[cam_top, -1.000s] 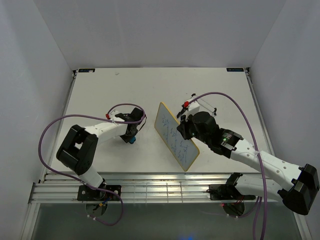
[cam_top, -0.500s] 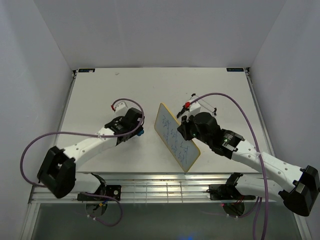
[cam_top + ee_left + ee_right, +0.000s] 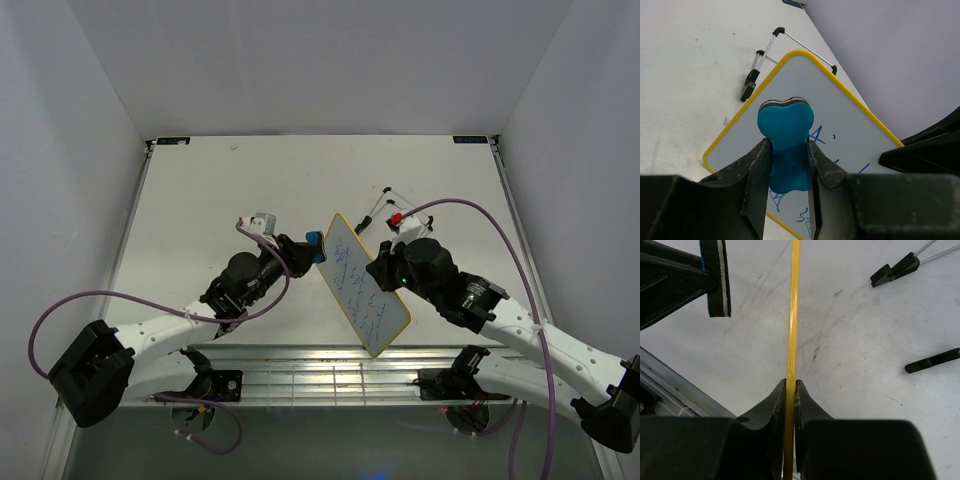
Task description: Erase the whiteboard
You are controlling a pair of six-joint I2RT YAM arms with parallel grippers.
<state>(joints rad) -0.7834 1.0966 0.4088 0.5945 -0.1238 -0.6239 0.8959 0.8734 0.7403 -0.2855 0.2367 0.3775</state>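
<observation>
The whiteboard (image 3: 366, 283) has a yellow frame and blue scribbles. It is tilted up off the table, held by its edge. My right gripper (image 3: 385, 272) is shut on its frame, which shows edge-on in the right wrist view (image 3: 792, 315). My left gripper (image 3: 304, 246) is shut on the blue bone-shaped eraser (image 3: 315, 239), close to the board's upper left corner. In the left wrist view the eraser (image 3: 786, 145) stands in front of the board (image 3: 850, 130), over the blue writing. Whether it touches the board I cannot tell.
The board's silver wire stand (image 3: 385, 207) lies on the table behind the board, also in the left wrist view (image 3: 762, 57) and as black feet in the right wrist view (image 3: 895, 269). A metal rail (image 3: 300, 375) runs along the table's near edge.
My left arm has swung right and forward, carrying the eraser up to the board's left corner. My right gripper has shifted the board a little right and toward the near edge.
</observation>
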